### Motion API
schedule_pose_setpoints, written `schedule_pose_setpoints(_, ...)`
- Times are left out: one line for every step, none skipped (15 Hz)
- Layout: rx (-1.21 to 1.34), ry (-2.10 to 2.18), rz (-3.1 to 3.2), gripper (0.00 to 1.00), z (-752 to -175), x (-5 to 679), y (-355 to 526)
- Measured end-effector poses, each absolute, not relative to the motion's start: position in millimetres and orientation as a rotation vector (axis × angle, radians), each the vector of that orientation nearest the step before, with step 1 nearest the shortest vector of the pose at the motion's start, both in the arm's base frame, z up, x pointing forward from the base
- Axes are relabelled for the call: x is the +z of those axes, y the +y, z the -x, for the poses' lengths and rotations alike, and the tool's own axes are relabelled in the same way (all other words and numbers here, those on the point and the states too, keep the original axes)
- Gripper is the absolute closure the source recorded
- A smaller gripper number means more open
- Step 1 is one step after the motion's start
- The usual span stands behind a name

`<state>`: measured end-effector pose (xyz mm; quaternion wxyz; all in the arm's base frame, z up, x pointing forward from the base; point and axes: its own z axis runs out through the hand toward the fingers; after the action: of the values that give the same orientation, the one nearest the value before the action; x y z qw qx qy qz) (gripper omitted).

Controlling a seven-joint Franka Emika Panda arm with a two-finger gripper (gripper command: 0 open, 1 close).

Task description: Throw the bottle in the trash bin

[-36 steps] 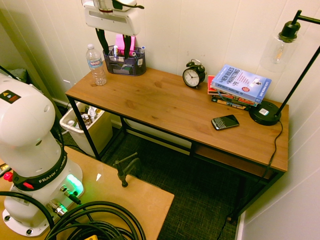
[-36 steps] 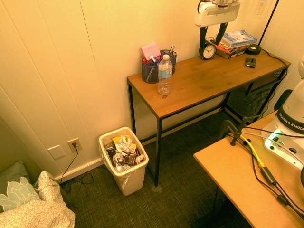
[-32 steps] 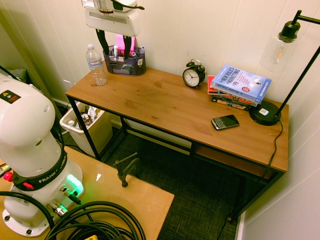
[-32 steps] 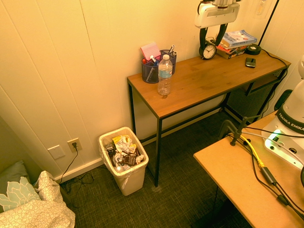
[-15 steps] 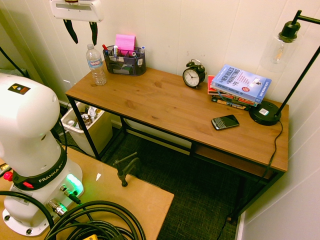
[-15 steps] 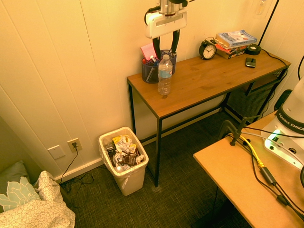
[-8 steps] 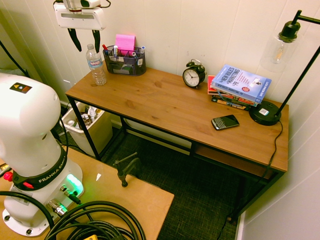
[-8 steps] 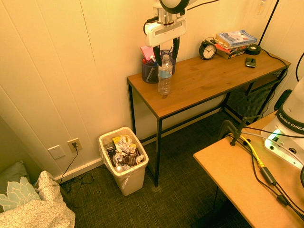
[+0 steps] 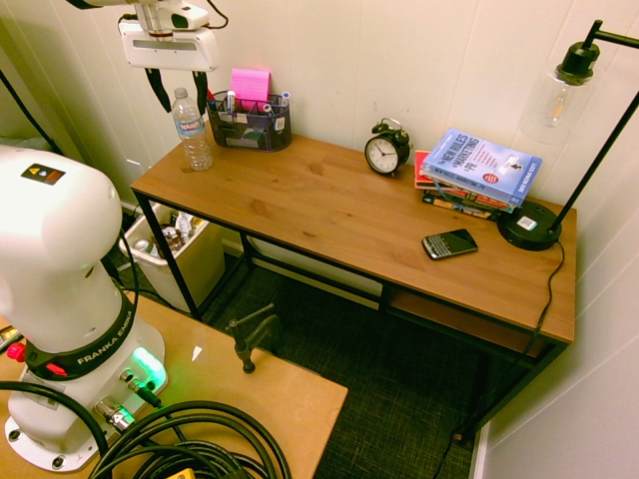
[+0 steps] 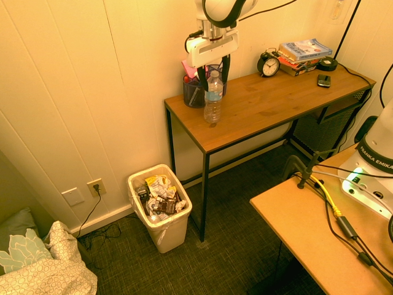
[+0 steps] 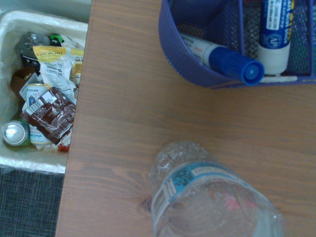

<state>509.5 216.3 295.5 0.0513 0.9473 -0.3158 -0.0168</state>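
With its black-fingered claw spread around the neck of the clear plastic bottle, upright by the table's bin-side end, we're at the grasp; next, surely, a squeeze!

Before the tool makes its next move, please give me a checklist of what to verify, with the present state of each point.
1. Tool open: ok, its fingers stand apart.
2. Bottle upright on the desk: ok.
3. Bottle held by the tool: not ok, it stands on the desk with the fingers around its top, no grip seen.
4. Bin has room for the bottle: cannot tell, trash already fills much of it.
5. Tool free of the organizer: cannot tell, they overlap in the outside views.
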Motion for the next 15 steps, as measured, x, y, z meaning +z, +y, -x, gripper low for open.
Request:
schedule_pose_setpoints(-0.047,-0.956,-2.887,1.00,-509.7,293.1,217.8)
schedule_pose_setpoints(-0.048,-0.952,-2.887,1.00,-509.2,291.7,219.3)
schedule_pose_setpoints(-0.048,-0.948,-2.888,1.00,-508.7,291.7,220.6)
schedule_pose_setpoints(-0.047,-0.946,-2.889,1.00,-508.4,291.7,221.2)
schedule_pose_setpoints(-0.047,-0.947,-2.889,1.00,-508.6,291.6,220.9)
schedule_pose_setpoints(-0.046,-0.950,-2.887,1.00,-509.2,291.6,219.6)
schedule_pose_setpoints(-0.044,-0.954,-2.885,1.00,-510.0,291.6,217.8)
schedule_pose_setpoints(-0.040,-0.955,-2.882,1.00,-511.0,291.6,215.5)
schedule_pose_setpoints(-0.034,-0.952,-2.879,1.00,-511.8,291.5,213.7)
schedule_pose_setpoints(-0.031,-0.951,-2.878,1.00,-512.2,291.5,212.9)
schedule_pose_setpoints(-0.030,-0.949,-2.877,1.00,-512.3,291.5,212.5)
schedule_pose_setpoints(-0.029,-0.947,-2.877,1.00,-512.3,291.5,212.7)
schedule_pose_setpoints(-0.028,-0.945,-2.877,1.00,-512.2,291.5,212.9)
schedule_pose_setpoints(-0.028,-0.944,-2.877,1.00,-512.1,291.5,213.2)
schedule_pose_setpoints(-0.027,-0.942,-2.878,1.00,-511.9,291.5,213.6)
